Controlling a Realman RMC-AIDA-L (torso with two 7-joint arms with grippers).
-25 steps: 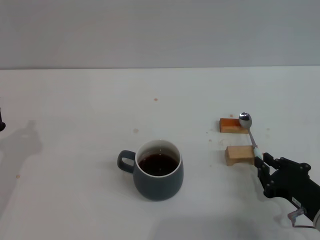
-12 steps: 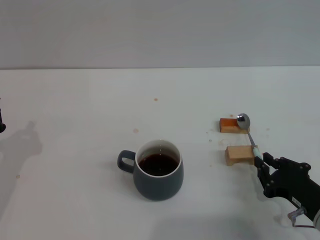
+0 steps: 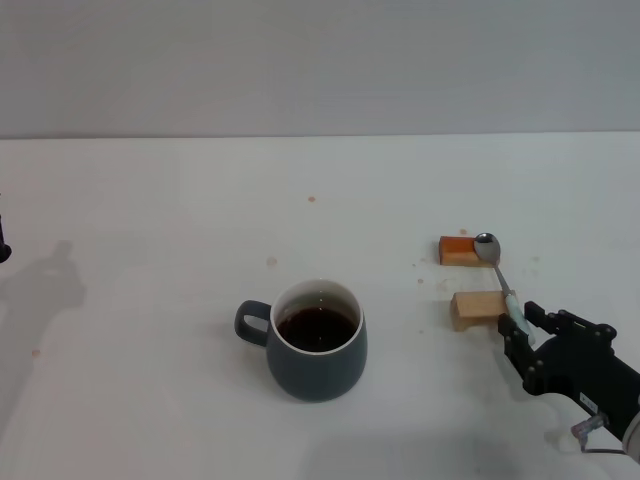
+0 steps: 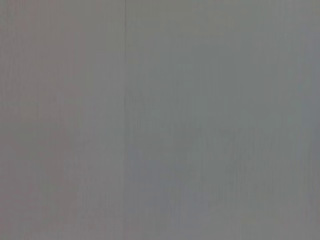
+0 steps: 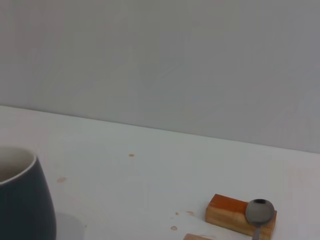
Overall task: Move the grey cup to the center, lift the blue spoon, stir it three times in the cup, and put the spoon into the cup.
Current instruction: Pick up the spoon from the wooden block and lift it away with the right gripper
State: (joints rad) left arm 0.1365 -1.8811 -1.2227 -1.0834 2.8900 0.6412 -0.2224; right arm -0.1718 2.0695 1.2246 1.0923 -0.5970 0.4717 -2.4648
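The grey cup (image 3: 315, 345) stands in the middle of the table, handle to the left, with dark liquid inside; its side also shows in the right wrist view (image 5: 22, 200). The blue spoon (image 3: 497, 272) lies across two wooden blocks, its bowl (image 5: 259, 211) on the far block. My right gripper (image 3: 520, 328) is at the near right, just past the near block, partly open around the spoon's pale blue handle. My left gripper (image 3: 3, 245) is only a dark sliver at the far left edge.
The far wooden block (image 3: 458, 250) and the near wooden block (image 3: 476, 309) stand right of the cup. A few small brown stains (image 3: 311, 199) mark the white table. The left wrist view shows only a plain grey surface.
The spoon's bowl has dropped from slightly raised onto the far block. My right gripper has shifted a little left, and the handle now shows between its fingers.
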